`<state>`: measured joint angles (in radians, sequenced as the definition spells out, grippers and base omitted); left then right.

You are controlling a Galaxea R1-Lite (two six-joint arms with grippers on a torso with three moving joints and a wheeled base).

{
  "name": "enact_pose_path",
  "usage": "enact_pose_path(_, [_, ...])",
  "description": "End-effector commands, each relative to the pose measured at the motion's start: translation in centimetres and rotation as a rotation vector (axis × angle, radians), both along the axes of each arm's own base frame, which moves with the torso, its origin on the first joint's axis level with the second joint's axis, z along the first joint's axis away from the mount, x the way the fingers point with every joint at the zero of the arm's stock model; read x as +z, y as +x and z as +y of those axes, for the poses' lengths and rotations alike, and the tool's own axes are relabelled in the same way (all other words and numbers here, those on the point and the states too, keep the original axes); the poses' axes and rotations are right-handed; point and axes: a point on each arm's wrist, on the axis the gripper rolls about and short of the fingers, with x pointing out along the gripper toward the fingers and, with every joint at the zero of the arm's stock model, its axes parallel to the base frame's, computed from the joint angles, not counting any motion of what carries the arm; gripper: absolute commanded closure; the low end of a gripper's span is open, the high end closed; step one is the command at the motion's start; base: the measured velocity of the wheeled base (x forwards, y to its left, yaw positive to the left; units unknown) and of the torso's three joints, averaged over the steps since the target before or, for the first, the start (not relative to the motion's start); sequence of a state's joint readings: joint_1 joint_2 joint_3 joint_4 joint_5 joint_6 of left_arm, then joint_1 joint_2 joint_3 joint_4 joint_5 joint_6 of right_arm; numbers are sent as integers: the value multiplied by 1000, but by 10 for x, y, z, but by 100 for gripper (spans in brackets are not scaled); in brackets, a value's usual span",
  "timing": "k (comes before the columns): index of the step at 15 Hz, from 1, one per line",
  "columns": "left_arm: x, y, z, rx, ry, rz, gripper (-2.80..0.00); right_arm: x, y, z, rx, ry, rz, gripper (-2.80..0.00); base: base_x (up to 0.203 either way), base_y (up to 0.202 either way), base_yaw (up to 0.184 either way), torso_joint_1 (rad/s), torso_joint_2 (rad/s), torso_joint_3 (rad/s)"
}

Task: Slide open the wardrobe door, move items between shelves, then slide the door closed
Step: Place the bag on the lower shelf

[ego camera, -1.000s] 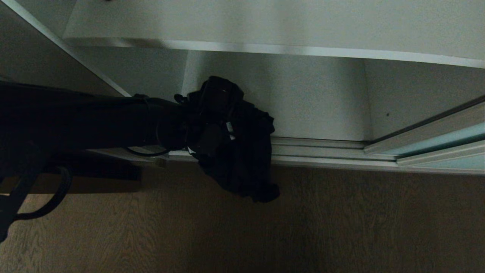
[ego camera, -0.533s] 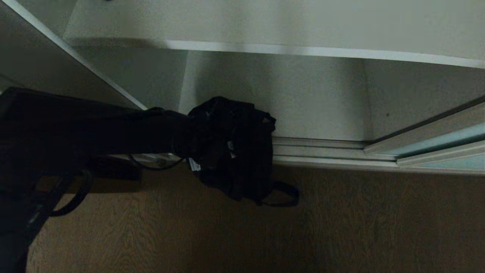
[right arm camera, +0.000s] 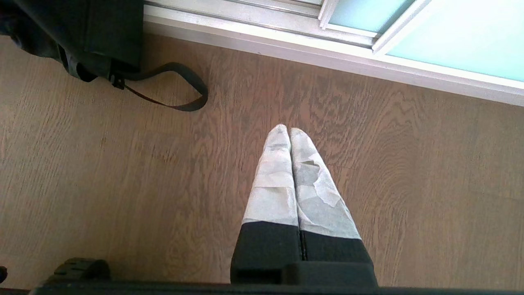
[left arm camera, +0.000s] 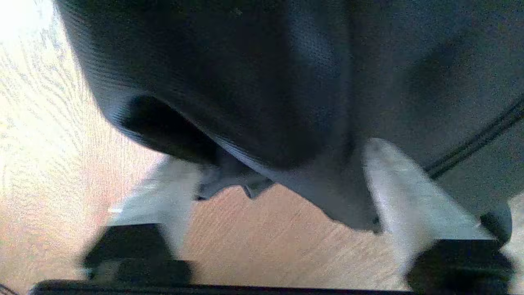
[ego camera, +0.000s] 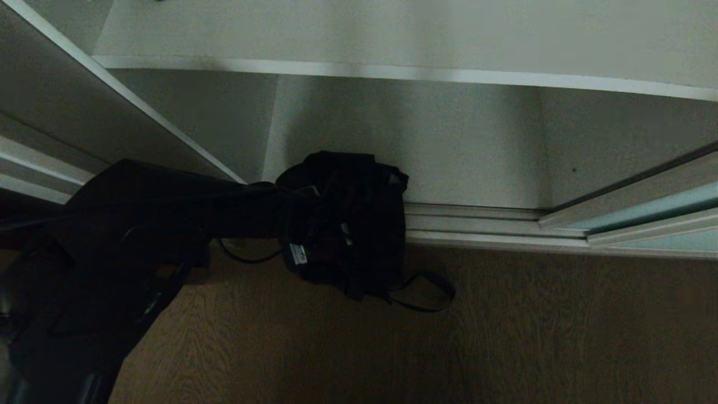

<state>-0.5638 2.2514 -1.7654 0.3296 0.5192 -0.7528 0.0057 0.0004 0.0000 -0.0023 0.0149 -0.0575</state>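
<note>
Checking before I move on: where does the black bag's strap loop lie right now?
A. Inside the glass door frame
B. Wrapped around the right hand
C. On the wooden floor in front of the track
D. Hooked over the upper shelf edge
C: the strap loop trails from the black bag onto the wooden floor, clear of the right hand.

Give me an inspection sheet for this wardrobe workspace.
Surface: wood-grain floor in front of the silver floor track.
Job's things: black bag at the wardrobe opening, its strap looped on the floor; white shelf above; sliding door pushed to the right.
Clutter: nothing seen.
Grippers: left tool, fingers spread on either side of the bag's fabric; right tool shut, parked above bare floor.
Cables: a thin black cable loops under the left arm.
Surroundings: pale wardrobe interior wall.
</note>
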Motion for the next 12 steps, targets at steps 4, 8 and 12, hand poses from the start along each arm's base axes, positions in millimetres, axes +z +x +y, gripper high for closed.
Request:
enact_pose_path(4, [5, 9, -1, 13, -20, -33, 0, 0, 0, 0, 1, -1, -3, 0, 0, 0, 0, 0, 0, 0])
enact_pose_path(8, [20, 7, -1, 11, -44, -69, 0, 0, 0, 0, 1, -1, -4, 0, 0, 0, 0, 0, 0, 0])
enact_pose_path(12, [26, 4, -1, 9, -52, -79, 0, 0, 0, 0, 1, -1, -4, 0, 0, 0, 0, 0, 0, 0])
